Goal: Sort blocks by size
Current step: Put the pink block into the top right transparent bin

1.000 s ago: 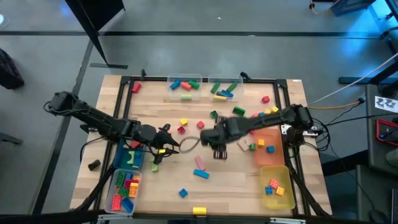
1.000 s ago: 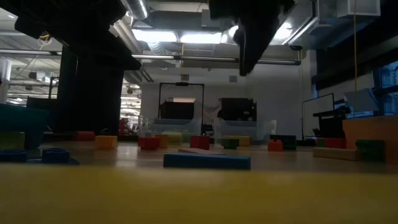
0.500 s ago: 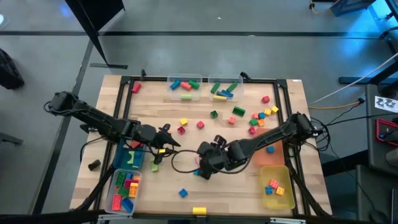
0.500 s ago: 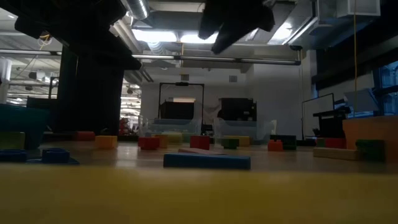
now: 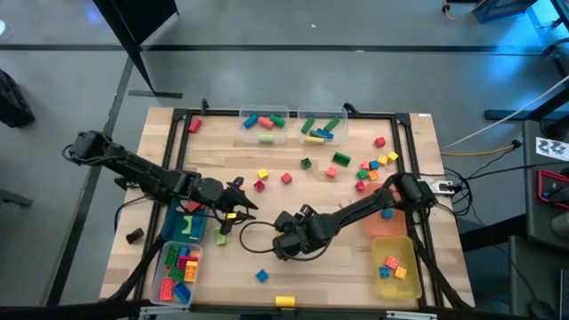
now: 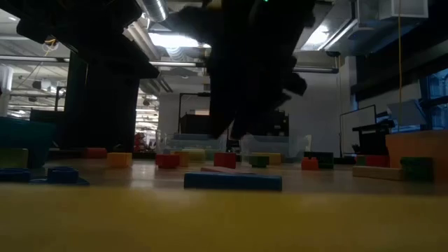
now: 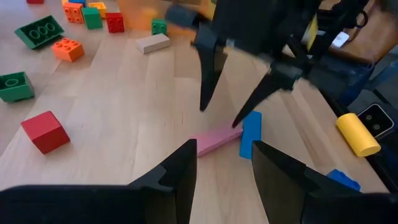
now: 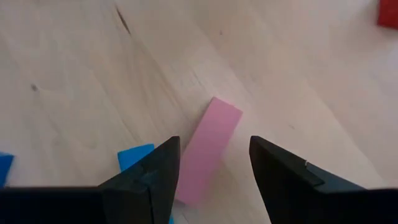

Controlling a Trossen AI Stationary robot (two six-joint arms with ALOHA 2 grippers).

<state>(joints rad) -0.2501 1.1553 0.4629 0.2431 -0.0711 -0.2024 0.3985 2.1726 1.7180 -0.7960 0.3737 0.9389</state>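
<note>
nearest the front edge of the table (image 5: 409, 133), a yellow block (image 5: 284, 301) lies alone, with a small blue block (image 5: 261, 276) just behind it. to the left, a clear bin (image 5: 164, 283) holds a mix of red, green, yellow and blue bricks, and to the right a yellow bin (image 5: 406, 286) holds a few small ones. at mid-table the right gripper (image 5: 283, 246) hangs low over a pink bar (image 8: 208, 148) and a blue bar (image 7: 250, 133) that lie touching; its fingers (image 7: 211, 67) are spread apart, empty, straddling the pink bar's end without gripping it. the left gripper (image 5: 238, 203), just left of it above the bare table right of the blue bin (image 5: 174, 228), waits with fingers parted and nothing between them. beyond, loose red, yellow, green and orange blocks (image 5: 363, 174) are scattered across the middle and right of the table. farthest back, two clear trays (image 5: 289, 130) at the rear edge hold longer bars, and a red block (image 5: 195, 125) sits by the far left corner.
</note>
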